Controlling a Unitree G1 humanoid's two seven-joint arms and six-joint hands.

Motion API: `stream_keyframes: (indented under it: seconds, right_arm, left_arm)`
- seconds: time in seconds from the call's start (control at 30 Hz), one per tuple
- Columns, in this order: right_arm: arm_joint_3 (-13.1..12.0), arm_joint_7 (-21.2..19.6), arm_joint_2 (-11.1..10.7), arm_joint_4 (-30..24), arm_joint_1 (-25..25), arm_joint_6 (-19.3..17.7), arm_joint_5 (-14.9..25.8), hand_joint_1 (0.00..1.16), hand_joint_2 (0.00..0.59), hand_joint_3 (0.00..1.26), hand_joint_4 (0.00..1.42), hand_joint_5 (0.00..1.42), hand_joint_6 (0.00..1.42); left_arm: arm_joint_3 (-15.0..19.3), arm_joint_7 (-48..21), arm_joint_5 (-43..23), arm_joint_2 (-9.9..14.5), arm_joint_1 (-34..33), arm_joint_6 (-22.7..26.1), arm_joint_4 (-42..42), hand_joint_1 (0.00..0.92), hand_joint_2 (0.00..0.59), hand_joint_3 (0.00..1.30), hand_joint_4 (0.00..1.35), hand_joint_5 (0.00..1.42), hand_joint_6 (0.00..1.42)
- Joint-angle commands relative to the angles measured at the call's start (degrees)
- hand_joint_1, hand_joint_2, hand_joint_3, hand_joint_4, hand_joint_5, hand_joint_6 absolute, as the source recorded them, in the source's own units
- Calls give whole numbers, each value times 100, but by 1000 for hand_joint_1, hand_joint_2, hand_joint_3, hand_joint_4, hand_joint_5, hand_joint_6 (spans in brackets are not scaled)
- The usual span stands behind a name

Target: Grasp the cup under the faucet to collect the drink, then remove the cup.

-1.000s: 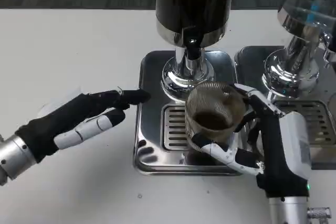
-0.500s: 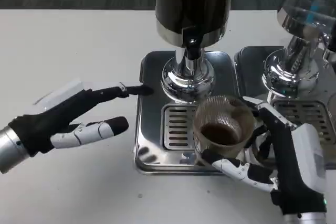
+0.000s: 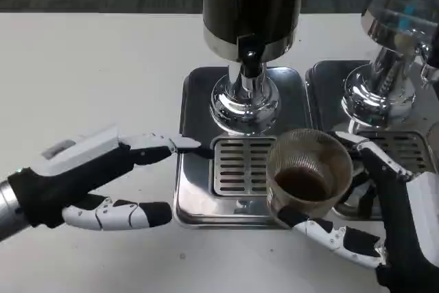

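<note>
Since the earlier frames we are carrying the ribbed glass cup [image 3: 307, 173] away from under the faucet [image 3: 251, 60]: it was sitting on the slotted grate [image 3: 240, 164] below the spout, and it is now toward our right, over the right edge of the steel drip tray [image 3: 195, 169], with dark drink in its bottom. Our right hand [image 3: 374, 221] is wrapped around the cup, one finger along its near side below and another behind its far side, so we are holding it firmly. Our left hand [image 3: 86, 183] is also drawing back toward us along the desk [image 3: 89, 80], fingers spread and holding nothing, one fingertip reaching over the left part of the tray; whether it is touching there, we cannot tell. The step in hand, as we judge it, is removing the filled cup. To do it well we are keeping the cup upright and level, since any tilt would slop the drink, and we are moving it slowly and smoothly sideways. We should clear the tray's raised rim before lowering, and steer clear of the two chrome dispenser bases [image 3: 245, 104], minding the second tray [image 3: 405, 145] just beside our right hand. Setting it down on bare desk, we should release only once it is standing steady.
</note>
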Motion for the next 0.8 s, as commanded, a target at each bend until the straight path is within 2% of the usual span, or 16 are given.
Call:
stream_keyframes:
  seconds: [0.03, 0.43, 0.8]
  right_arm:
    - [-92, 62, -5, -483, 244, -223, 132, 693, 226, 664, 783, 915, 1224]
    - [-168, 271, 11, -1061, 788, -282, 142, 693, 226, 677, 784, 916, 1226]
    - [-215, 423, 36, -1346, 1134, -361, 186, 693, 226, 681, 794, 927, 1226]
  left_arm:
    - [-67, 30, -151, 220, 292, -173, -331, 0, 164, 194, 120, 112, 159]
    - [-123, 9, -324, 535, 661, -401, -778, 0, 162, 170, 82, 72, 132]
    - [-213, 17, -760, 801, 1071, -520, -1260, 0, 161, 169, 81, 65, 124]
